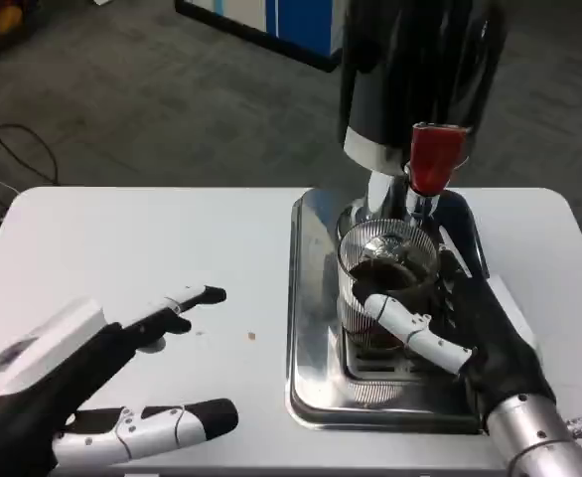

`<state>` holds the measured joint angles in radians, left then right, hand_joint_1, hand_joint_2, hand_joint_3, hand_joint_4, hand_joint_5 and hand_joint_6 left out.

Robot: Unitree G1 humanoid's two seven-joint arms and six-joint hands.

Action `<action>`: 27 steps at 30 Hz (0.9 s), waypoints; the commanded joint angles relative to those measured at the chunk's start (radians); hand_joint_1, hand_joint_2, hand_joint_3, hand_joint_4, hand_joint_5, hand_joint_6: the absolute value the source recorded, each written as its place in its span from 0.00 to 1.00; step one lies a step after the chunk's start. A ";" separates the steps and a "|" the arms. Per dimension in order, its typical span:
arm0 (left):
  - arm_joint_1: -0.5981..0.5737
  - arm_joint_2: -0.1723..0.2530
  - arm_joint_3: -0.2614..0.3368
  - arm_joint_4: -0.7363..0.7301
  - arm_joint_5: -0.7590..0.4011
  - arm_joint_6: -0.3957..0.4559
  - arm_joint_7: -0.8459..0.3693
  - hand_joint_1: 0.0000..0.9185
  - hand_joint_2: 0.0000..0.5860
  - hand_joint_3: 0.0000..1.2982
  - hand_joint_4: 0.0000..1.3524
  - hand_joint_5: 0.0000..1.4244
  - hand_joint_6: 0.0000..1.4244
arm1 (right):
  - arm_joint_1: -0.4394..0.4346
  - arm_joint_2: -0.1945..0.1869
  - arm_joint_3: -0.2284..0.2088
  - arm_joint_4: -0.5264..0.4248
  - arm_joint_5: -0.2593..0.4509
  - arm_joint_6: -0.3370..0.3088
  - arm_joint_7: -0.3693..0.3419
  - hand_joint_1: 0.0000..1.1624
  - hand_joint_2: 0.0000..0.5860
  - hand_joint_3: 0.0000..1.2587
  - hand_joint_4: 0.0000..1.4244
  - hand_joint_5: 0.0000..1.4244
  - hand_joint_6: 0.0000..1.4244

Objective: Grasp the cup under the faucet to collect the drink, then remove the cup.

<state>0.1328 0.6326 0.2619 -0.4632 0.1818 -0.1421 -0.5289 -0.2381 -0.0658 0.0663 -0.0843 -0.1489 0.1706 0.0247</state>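
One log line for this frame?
right hand: open around cup | cup: under faucet, dark drink inside | left hand: open, idle

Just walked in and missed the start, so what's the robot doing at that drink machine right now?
The right hand is open around a clear ribbed cup standing on the metal drip tray, under the dispenser's faucet with its red tap. The cup already holds some dark drink. I can't tell whether any is pouring at this moment. The left hand holds nothing, fingers spread, over the white table to the left of the tray.
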 commanded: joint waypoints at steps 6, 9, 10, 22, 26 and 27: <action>0.016 0.016 0.002 0.018 -0.006 0.002 0.000 0.14 0.17 0.10 0.05 0.12 0.17 | -0.011 0.017 0.016 0.047 -0.023 -0.030 -0.036 0.54 0.34 0.00 0.00 0.05 0.00; 0.014 0.018 0.001 0.025 -0.007 0.002 -0.002 0.14 0.17 0.10 0.05 0.12 0.17 | -0.005 0.023 0.023 0.044 -0.037 -0.037 -0.055 0.54 0.34 0.00 0.00 0.06 0.00; 0.014 0.019 0.001 0.028 -0.007 0.002 -0.003 0.14 0.17 0.11 0.05 0.12 0.17 | -0.004 0.024 0.025 0.043 -0.038 -0.039 -0.059 0.54 0.34 0.00 0.00 0.06 0.00; 0.017 0.037 -0.003 0.054 -0.018 -0.003 -0.004 0.14 0.17 0.11 0.06 0.12 0.17 | -0.003 0.047 0.043 0.058 -0.059 -0.039 -0.109 0.54 0.34 0.00 0.00 0.08 0.02; 0.014 0.042 -0.004 0.059 -0.021 -0.001 -0.004 0.14 0.17 0.11 0.06 0.12 0.17 | -0.004 0.058 0.046 0.072 -0.075 -0.044 -0.130 0.55 0.33 0.00 0.03 0.11 0.04; 0.015 0.043 -0.004 0.060 -0.021 0.000 -0.005 0.14 0.17 0.11 0.06 0.12 0.17 | -0.004 0.060 0.047 0.077 -0.079 -0.046 -0.136 0.55 0.33 0.00 0.03 0.12 0.05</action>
<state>0.1452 0.6608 0.2611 -0.4112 0.1660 -0.1421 -0.5289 -0.2419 -0.0117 0.1046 -0.0356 -0.2158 0.1287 -0.1015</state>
